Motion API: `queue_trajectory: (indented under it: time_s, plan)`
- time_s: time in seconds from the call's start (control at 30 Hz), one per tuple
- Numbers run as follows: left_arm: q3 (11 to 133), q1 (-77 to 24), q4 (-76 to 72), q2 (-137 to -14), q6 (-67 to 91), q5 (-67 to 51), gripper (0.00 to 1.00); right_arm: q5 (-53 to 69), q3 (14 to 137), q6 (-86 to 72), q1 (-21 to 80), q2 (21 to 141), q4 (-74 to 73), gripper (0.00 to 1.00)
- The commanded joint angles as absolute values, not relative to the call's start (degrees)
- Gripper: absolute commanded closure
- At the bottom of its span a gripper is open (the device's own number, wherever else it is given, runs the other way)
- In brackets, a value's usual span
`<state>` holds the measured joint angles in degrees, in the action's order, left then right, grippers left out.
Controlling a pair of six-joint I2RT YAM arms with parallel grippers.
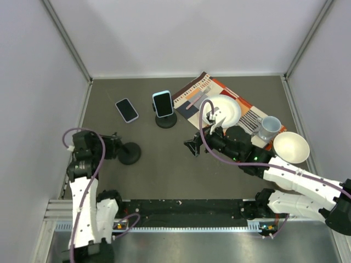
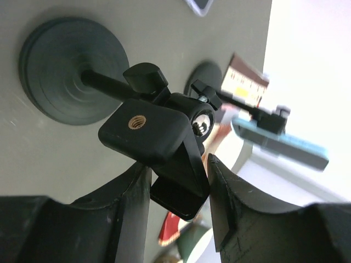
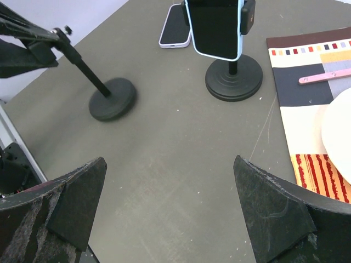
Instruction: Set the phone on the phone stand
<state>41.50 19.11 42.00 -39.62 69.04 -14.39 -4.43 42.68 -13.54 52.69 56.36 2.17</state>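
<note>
A dark phone point(image 1: 126, 109) in a pale case lies flat on the grey table at the back left; it also shows as the phone point(image 3: 175, 26) in the right wrist view. An empty black phone stand point(image 1: 130, 153) stands at the left, with round base point(image 2: 71, 76) and clamp head point(image 2: 175, 175). My left gripper point(image 1: 114, 147) is shut on that clamp head, one finger on each side of it point(image 2: 178, 167). My right gripper point(image 1: 193, 147) hovers open over bare table mid-scene point(image 3: 169, 161), holding nothing.
A second stand point(image 1: 166, 119) carries a blue-cased phone point(image 1: 163, 103) just right of the flat phone. On the right, a striped placemat point(image 1: 192, 96) holds a white plate point(image 1: 222, 109). A mug point(image 1: 269, 127) and a white bowl point(image 1: 290, 147) stand beside them.
</note>
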Motion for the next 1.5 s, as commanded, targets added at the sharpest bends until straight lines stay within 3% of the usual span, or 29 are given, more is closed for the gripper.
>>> queue_trajectory:
  time_s: [0.0,0.2,0.33,0.37,0.4,0.47,0.5,0.53,0.63,0.77,0.87,1.0,1.1,1.3,1.47]
  plan:
    - [41.31,3.46,38.32,-36.91,83.55,-7.14,1.0,-4.66,42.19,-13.1,52.21,56.51,5.27,0.01]
    - [41.49,-18.61,36.04,-39.27,94.91,9.28,1.0,-5.19,42.1,-12.92,52.21,56.43,5.19,0.01]
    - [42.1,-28.46,32.53,-45.6,97.82,12.57,1.0,-5.71,42.01,-12.74,52.12,56.51,5.01,0.01]
    - [42.27,-30.04,31.48,-46.66,98.08,12.39,0.92,-5.89,42.1,-12.48,52.21,56.6,5.01,0.01]
    - [42.45,-30.67,30.51,-47.89,98.09,12.48,0.66,-6.15,42.19,-12.39,52.12,56.69,4.84,0.01]
    - [42.8,-32.68,29.19,-47.55,96.95,15.28,0.41,-6.59,42.1,-12.22,52.21,56.78,4.75,0.01]
    - [42.98,-32.87,28.31,-46.77,95.9,15.81,0.18,-6.59,42.1,-12.22,52.21,56.78,4.75,0.01]
    - [43.59,-33.05,28.13,-46.32,94.76,16.34,0.1,-6.24,42.01,-12.13,52.21,56.86,4.92,0.01]
    - [44.12,-33.13,28.21,-43.25,90.19,16.7,0.02,-4.32,41.92,-11.87,52.21,57.92,5.8,0.01]
    - [42.28,-33.13,29.44,-37.46,84.05,16.26,0.02,-0.27,41.92,-11.43,52.12,60.37,7.99,0.01]
    - [39.56,-33.05,30.84,-26.94,77.55,18.18,0.02,3.42,41.66,-11.6,52.29,62.4,10.97,0.07]
    - [37.71,-33.05,34.27,-12.86,67.78,24.23,0.02,5.89,42.88,-12.3,53.7,66.61,13.89,0.23]
    - [39.8,-33.05,39.01,-6.6,62.24,28.9,0.02,5.19,46.92,-12.13,57.12,71.53,13.45,0.23]
    - [50.96,-33.13,48.49,-14.4,52.04,29.97,0.02,4.39,55.28,-14.59,60.29,81.81,13.79,0.13]
    - [55.28,-33.05,49.92,-23.18,48.16,26.2,0.02,5.53,60.81,-12.84,60.47,88.23,15.03,0.18]
